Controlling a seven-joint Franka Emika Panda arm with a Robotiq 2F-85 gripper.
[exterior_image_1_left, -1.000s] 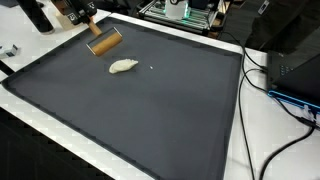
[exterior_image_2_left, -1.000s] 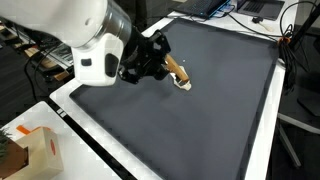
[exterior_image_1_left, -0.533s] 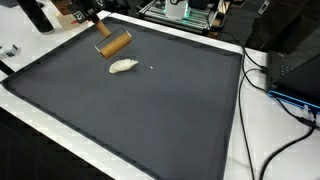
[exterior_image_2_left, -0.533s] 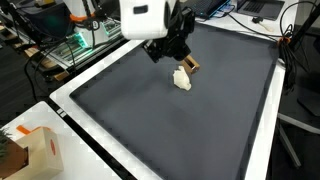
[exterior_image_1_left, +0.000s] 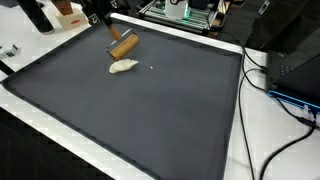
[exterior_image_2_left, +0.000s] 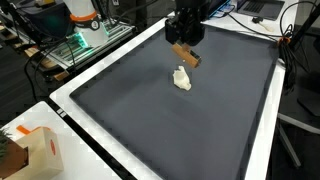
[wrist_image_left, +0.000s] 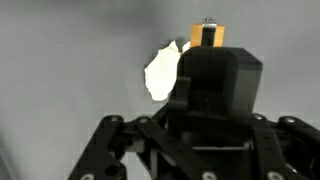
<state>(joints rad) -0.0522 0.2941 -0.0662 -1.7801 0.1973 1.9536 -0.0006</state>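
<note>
The gripper (exterior_image_2_left: 184, 41) is clamped on a brown tool (exterior_image_1_left: 123, 45), seemingly lifted off the mat (exterior_image_1_left: 150, 110); the white lump (exterior_image_1_left: 123, 67) lies just beside it.

In an exterior view you looked down from high over a near corner of the dark mat (exterior_image_1_left: 140, 110), facing across it, so the white lump (exterior_image_1_left: 123, 67) sat far off at upper left. In an exterior view from another side you stood lower and nearer, with the lump (exterior_image_2_left: 182, 78) near mid-frame. Your wrist camera hung close above, pointing down past the gripper (wrist_image_left: 206, 48), and all three views shared the lump, the wooden tool (wrist_image_left: 205, 36) and the mat around them.
</note>
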